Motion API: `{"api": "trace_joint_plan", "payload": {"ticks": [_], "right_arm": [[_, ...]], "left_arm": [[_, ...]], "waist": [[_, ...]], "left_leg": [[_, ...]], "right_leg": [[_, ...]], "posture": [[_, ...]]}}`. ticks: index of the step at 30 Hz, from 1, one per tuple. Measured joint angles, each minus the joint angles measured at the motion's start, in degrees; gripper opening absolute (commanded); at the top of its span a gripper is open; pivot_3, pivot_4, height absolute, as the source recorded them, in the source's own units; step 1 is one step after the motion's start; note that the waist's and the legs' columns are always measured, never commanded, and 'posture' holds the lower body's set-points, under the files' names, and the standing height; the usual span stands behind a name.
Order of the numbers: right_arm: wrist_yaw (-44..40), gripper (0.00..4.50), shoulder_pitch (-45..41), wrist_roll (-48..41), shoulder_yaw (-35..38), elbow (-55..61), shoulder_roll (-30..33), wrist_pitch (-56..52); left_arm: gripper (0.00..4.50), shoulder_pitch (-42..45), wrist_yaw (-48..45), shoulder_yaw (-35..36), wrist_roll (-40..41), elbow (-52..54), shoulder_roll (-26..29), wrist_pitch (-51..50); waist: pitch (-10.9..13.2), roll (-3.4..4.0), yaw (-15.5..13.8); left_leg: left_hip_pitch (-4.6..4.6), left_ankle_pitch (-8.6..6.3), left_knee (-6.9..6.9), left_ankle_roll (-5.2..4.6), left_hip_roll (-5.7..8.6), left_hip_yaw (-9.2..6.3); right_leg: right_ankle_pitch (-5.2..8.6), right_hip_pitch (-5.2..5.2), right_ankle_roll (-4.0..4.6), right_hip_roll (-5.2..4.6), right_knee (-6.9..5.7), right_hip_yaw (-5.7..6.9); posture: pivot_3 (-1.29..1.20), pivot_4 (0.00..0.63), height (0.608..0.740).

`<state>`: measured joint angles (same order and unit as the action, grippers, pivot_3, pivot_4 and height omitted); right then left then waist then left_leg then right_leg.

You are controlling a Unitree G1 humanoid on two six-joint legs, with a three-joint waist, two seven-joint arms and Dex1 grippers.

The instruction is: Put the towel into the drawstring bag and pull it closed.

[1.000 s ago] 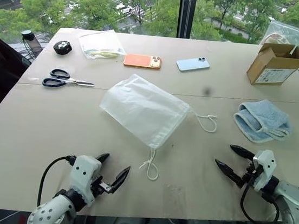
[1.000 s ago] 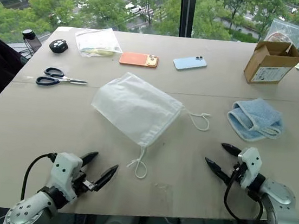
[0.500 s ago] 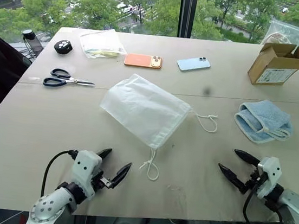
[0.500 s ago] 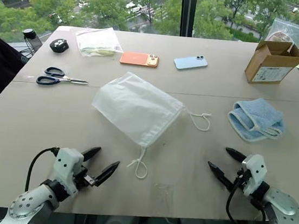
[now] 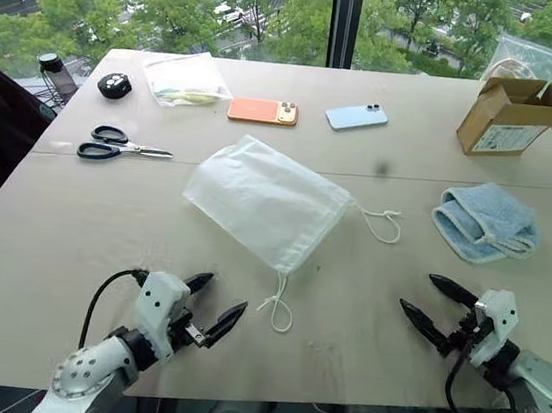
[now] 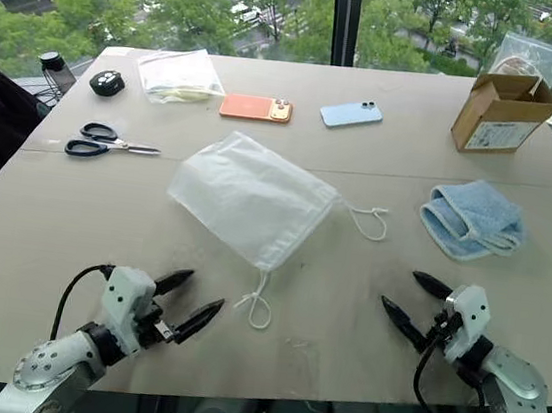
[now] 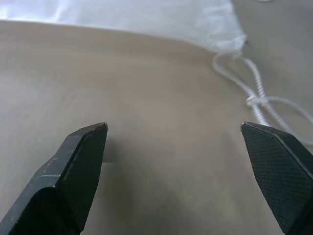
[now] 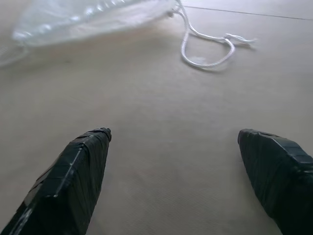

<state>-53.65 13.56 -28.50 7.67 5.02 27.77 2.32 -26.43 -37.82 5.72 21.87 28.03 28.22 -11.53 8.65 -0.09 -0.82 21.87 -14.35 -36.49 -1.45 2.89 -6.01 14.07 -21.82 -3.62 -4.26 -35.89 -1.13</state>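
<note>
The drawstring bag (image 5: 265,201) lies flat mid-tabletop (image 5: 73,222), its long axis running diagonally, the gathered mouth pointing toward the robot's right and the near edge. Two cord loops (image 5: 278,308) trail from that mouth, one nearer the robot, one toward the towel (image 5: 486,222). The towel lies folded well to the right of the bag, apart from it. Left gripper (image 5: 212,302) hovers near the bag's near cord, fingers spread, empty. Right gripper (image 5: 437,307) hovers nearer the robot than the towel, likewise spread and empty.
</note>
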Motion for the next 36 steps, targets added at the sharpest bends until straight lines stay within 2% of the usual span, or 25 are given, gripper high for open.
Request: {"api": "trace_joint_plan", "payload": {"ticks": [3,7,9,13,17,21,26,33,35,36], "right_arm": [[-2.5,4.46,0.4,-1.9,-0.3,2.3,0.1,-0.5],[-4.8,4.46,1.6,-2.4,-1.1,5.3,0.1,-0.4],[-5.2,4.46,2.2,-2.4,-1.3,5.8,0.0,-0.2],[-5.2,4.46,2.9,-1.9,-2.8,6.1,-1.0,0.6],[-5.4,4.46,3.4,-1.2,-2.8,6.1,-1.2,1.7],[-5.1,4.46,3.7,-1.2,-2.3,6.0,-1.2,1.7],[-4.6,4.46,5.1,-1.0,-2.3,6.1,-1.2,1.7],[-3.5,4.46,5.6,-1.1,-2.2,6.5,-0.5,0.7],[-3.3,4.5,5.2,-1.1,-2.2,6.5,-0.2,0.3],[-3.2,4.5,5.1,-1.1,-2.2,6.5,0.0,0.3]], "left_arm": [[4.5,4.8,-0.9,-3.6,-1.5,3.0,2.5,-2.1],[4.5,15.7,1.6,-10.3,-2.5,7.1,1.6,-8.9],[4.5,18.5,2.4,-12.6,-3.3,6.6,0.7,-10.3],[4.5,26.7,8.5,-18.8,-11.2,-0.7,-4.8,-11.0],[4.5,32.1,16.9,-26.0,-26.7,-7.1,-5.8,-7.7],[4.5,33.0,21.5,-30.1,-36.4,-8.6,-7.2,-5.8],[4.5,32.9,26.7,-31.5,-43.4,-8.7,-11.7,-6.7],[4.5,31.8,31.8,-33.4,-55.6,-8.7,-15.0,-12.0],[3.54,31.2,33.0,-32.3,-56.8,-8.7,-15.4,-12.2],[3.24,31.0,33.3,-31.9,-57.1,-8.7,-15.5,-12.2]], "waist": [[0.1,0.14,-0.1],[0.2,0.14,0.0],[0.2,0.17,0.2],[0.3,0.04,-0.1],[0.3,-0.02,0.1],[0.3,-0.02,0.0],[0.3,-0.03,-0.1],[0.3,-0.03,0.0],[0.3,-0.03,0.0],[0.3,-0.03,0.0]], "left_leg": [[0.03,0.01,0.0,-0.02,0.02,0.02],[0.0,0.02,0.0,-0.02,0.04,0.05],[-0.01,0.01,0.04,-0.01,0.04,0.09],[-0.01,0.02,0.04,0.0,0.05,0.07],[-0.01,0.02,0.02,0.0,0.09,0.15],[0.04,0.02,0.03,0.01,0.08,0.14],[0.15,0.02,0.02,0.0,0.09,0.14],[0.14,0.02,0.02,0.0,0.08,0.15],[0.14,0.02,0.02,0.0,0.08,0.15],[0.14,0.02,0.02,0.0,0.08,0.15]], "right_leg": [[-0.01,-0.02,0.0,0.01,0.0,0.02],[-0.09,-0.02,-0.13,0.14,0.0,0.05],[-0.14,-0.05,-0.21,0.17,0.0,0.02],[-0.17,-0.04,-0.26,0.26,-0.05,0.07],[-0.17,-0.06,-0.28,0.25,-0.04,-0.01],[-0.17,-0.1,-0.28,0.23,-0.04,0.0],[-0.18,-0.24,-0.29,0.21,-0.05,-0.01],[-0.18,-0.27,-0.3,0.23,-0.12,-0.01],[-0.18,-0.28,-0.3,0.23,-0.15,-0.01],[-0.18,-0.28,-0.3,0.23,-0.15,-0.01]], "posture": [[0.0,0.15,0.74],[0.0,0.15,0.74],[0.0,0.15,0.74],[0.0,0.15,0.74],[0.0,0.15,0.74],[0.0,0.15,0.74],[0.0,0.15,0.74],[0.0,0.15,0.74],[0.0,0.15,0.74],[0.0,0.15,0.74]]}}
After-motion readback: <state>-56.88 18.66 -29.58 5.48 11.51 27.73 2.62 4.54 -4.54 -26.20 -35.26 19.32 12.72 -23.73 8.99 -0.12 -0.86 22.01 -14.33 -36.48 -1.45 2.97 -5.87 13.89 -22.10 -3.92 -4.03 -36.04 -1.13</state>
